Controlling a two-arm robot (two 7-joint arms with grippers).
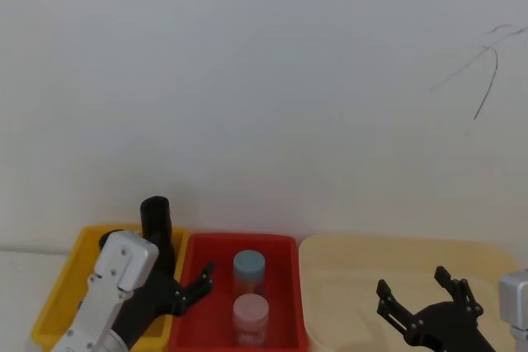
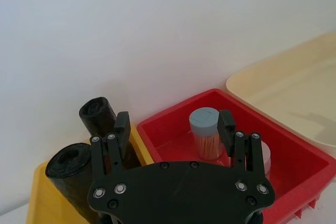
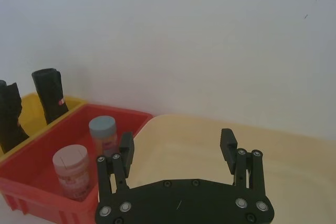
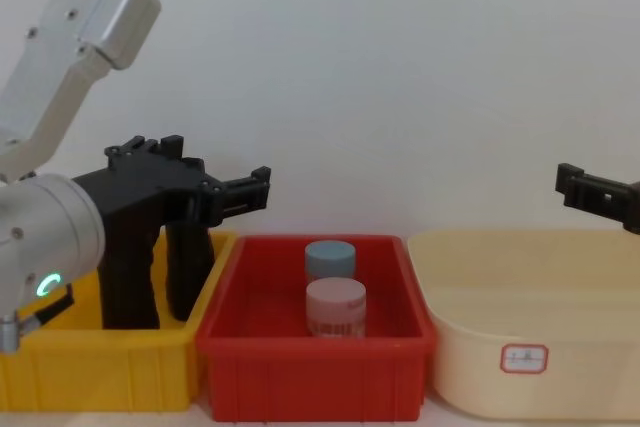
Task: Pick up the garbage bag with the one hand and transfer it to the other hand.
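Garbage bag (image 3: 49,92) black; yellow bin (image 4: 100,379); red bin (image 4: 310,382); cream tub (image 4: 570,322); blue-lidded jar (image 4: 330,259).

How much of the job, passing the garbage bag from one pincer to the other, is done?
Nothing looks done yet: the garbage bag stands upright in the yellow bin, beside a second black roll, with no pincer on it. In hand: the left pincer hangs open close by the rolls, holding nothing. The right pincer hangs open over the cream basin. Left: the grasp, the lift and the handover.
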